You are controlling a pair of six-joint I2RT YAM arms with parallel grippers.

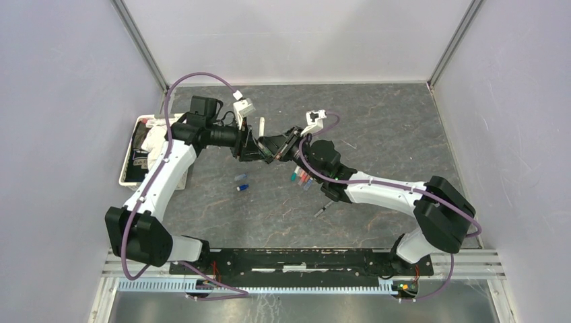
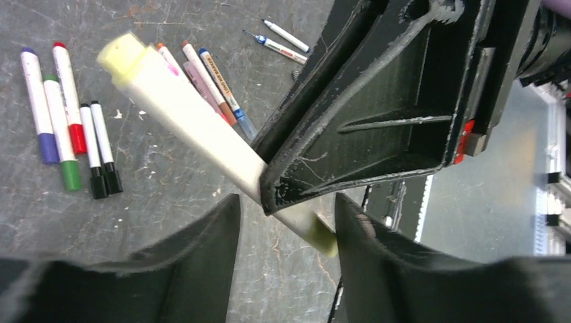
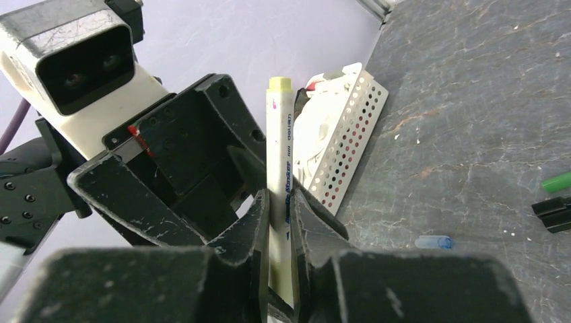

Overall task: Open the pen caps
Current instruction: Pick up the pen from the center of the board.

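Where it hangs in midair, pen [image 3: 279, 134]: white barrel clamped by right gripper [image 3: 279, 202].
left gripper [image 2: 285, 205]: held wide, yellow end [image 2: 322, 237] flanked.

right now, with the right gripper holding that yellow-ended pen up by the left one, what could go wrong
1. The left gripper is open, and the lower yellow end of the pen sits off-centre, near one finger; closing may shove the pen askew rather than pinch it.
2. The right gripper is shut on the barrel close beside the left fingers; a pull could knock the two grippers together.
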